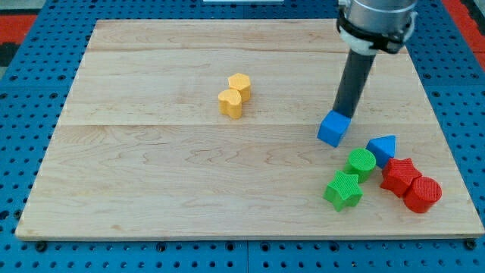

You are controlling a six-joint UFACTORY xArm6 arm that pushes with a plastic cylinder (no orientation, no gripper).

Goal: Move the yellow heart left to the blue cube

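Wooden board [189,174] lies on a blue pegboard [30,76]. Near its middle the yellow heart [230,103] touches a yellow hexagon [240,85]. My tip [342,114] sits at the blue cube's [333,129] top edge, well right of the heart; no pincer shows. Lower right: blue triangle [383,147], green cylinder [361,163], green star [343,190], red star [399,176], red cylinder [423,194].

Yellow heart [230,103] lies mid-board, well left of blue cube [333,129].
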